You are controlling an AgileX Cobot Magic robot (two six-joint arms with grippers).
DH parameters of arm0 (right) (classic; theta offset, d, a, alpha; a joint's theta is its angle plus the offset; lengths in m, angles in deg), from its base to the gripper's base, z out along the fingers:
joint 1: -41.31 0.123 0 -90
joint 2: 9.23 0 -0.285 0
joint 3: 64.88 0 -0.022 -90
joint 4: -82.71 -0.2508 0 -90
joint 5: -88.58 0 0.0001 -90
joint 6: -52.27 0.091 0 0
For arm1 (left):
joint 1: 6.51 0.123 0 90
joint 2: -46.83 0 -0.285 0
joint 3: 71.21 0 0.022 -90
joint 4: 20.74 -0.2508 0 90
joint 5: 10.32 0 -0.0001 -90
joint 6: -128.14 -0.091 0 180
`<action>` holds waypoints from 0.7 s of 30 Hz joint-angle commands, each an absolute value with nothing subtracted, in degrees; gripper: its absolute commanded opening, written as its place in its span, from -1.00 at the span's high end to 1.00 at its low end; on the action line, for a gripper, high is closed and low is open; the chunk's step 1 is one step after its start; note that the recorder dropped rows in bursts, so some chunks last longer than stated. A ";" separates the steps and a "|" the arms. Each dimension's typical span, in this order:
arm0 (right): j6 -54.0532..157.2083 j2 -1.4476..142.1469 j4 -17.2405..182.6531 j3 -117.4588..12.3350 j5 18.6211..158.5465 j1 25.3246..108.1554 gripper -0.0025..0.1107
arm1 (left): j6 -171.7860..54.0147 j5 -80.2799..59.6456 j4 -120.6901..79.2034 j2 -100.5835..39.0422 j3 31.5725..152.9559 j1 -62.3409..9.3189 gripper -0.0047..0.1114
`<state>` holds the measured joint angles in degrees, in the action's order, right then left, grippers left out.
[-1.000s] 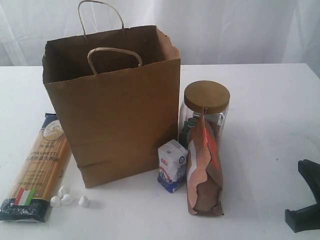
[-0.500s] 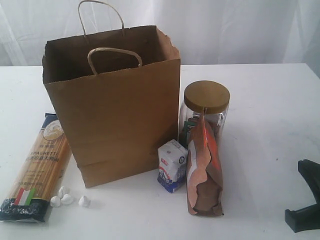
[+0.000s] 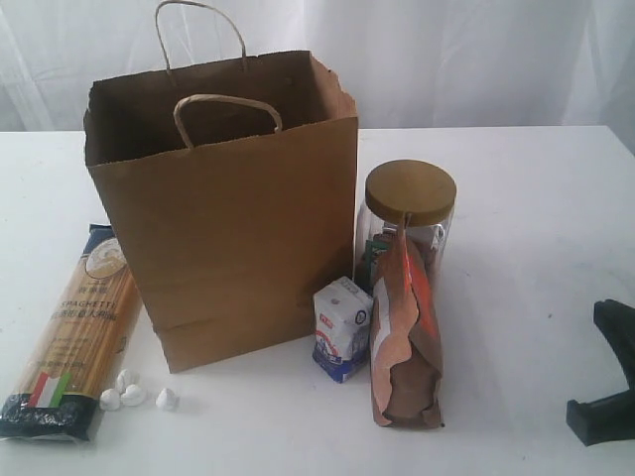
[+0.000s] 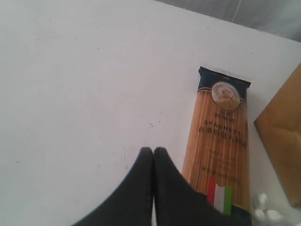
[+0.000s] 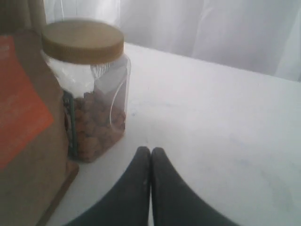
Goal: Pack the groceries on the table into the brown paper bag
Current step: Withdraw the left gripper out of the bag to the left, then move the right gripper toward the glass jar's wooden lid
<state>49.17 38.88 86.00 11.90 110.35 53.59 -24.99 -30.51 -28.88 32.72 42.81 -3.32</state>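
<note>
Nearest, at the right edge of the worktop (image 3: 526,198): right gripper (image 5: 150,150), black, low over the bare white surface, fingers pressed together on nothing, tips aimed toward the gold-lidded glass jar (image 3: 410,193) and well short of it. Off to the near left, outside the exterior view: left gripper (image 4: 153,149), likewise black, closed tight and empty, hanging above the worktop just beside the flag end of the long spaghetti packet (image 3: 74,327).

On that packet, flat along the left side: "SPAGHETTI" in dark capitals, smaller lines beneath too fine to read, a green-white-red stripe at the near end, a round emblem on the dark blue far end. Just right of its near end, small white lumps (image 3: 134,392), four, clustered.

Further right, brown pouch (image 3: 405,337), upright, crumpled, orange panel on one side, no legible print. Just beside its left flank, small white-blue carton (image 3: 342,329), lettering too small to read.

Centre: brown paper bag (image 3: 238,228), plain kraft, standing, mouth open, one twisted handle raised at the far wall, the other arched above the near wall. Behind the pouch, the jar: clear, upright, brown pieces inside, green label strip. Farthest back, white curtain (image 3: 446,50).
</note>
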 commanded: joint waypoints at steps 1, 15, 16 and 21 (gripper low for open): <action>59.31 38.62 85.71 12.34 126.46 53.23 0.96 | -24.93 -21.89 -28.90 33.07 42.68 -3.19 0.92; 64.37 38.98 82.71 -9.48 150.95 53.23 0.96 | -24.82 -16.63 -28.90 33.07 43.13 -3.19 0.92; 63.99 39.73 84.99 -13.58 146.60 53.23 0.96 | -24.82 -17.24 -28.90 33.07 43.13 -3.19 0.92; 62.99 47.89 105.64 -34.90 102.20 53.23 0.96 | -24.82 -17.59 -28.90 33.07 43.13 -3.19 0.92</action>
<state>63.70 42.60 94.10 -26.81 127.52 53.59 -24.99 -17.20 -28.88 32.72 42.81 -3.32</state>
